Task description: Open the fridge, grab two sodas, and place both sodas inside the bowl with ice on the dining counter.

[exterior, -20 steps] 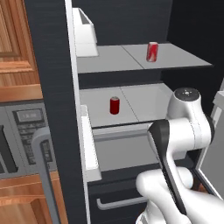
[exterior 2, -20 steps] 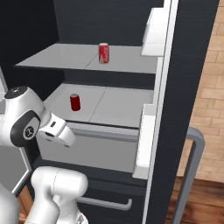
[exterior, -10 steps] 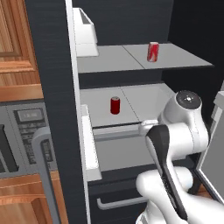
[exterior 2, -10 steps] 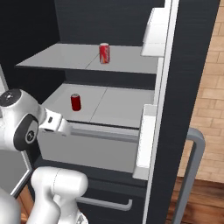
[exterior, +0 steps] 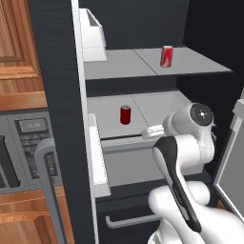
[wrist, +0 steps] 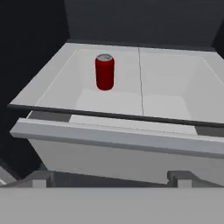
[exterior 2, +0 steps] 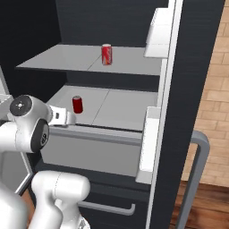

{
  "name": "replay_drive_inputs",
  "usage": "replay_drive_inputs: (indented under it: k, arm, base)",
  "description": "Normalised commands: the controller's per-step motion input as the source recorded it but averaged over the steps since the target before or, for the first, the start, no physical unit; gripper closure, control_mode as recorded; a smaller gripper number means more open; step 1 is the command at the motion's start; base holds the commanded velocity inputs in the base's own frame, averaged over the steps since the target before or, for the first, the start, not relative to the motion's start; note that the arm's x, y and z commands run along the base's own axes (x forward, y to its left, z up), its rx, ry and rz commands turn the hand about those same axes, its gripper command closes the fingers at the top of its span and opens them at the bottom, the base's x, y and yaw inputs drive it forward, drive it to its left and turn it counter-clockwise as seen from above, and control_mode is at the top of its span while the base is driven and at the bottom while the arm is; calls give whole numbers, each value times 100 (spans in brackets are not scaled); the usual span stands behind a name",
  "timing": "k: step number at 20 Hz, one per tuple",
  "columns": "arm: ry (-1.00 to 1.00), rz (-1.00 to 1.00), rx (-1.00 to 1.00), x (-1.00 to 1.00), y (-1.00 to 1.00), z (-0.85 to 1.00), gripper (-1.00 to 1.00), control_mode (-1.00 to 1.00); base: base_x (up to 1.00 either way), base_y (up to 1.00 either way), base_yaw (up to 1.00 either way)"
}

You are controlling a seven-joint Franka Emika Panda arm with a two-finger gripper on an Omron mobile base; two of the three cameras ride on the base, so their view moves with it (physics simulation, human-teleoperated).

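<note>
Fridge (exterior: 57, 95): stands open, its doors swung wide, so the first step of the task looks done.
Lower soda (wrist: 105, 71): upright on the lower grey shelf (wrist: 166, 92), toward its front left, untouched.
Upper soda (exterior: 167, 56): upright on the shelf above, well apart from the arm.
Gripper (wrist: 111, 178): released, jaws spread wide and empty, poised at the front edge of the lower shelf and aimed at the nearer can.
Left to do: by these pictures, both grabs and both drops into the bowl with ice on the dining bench remain.
Writing: white markings on the upper can are too small to read; the lower can shows plain red.
</note>
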Motion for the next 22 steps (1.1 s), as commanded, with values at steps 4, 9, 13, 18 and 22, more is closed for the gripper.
replay_drive_inputs:
  k: [4,9,13,18,22]
  arm:
    - [-15,3,0,34,8,-21,-100,-100]
    - [-3,0,0,28,6,-5,-100,-100]
    - [-1,0,0,29,10,-2,-100,-100]
    - [-5,0,0,31,6,-1,-100,-100]
    - [-2,0,0,42,10,0,-100,-100]
  base:
    - [0,0,0]
    - [0,0,0]
    - [0,0,0]
    - [0,0,0]
    - [0,0,0]
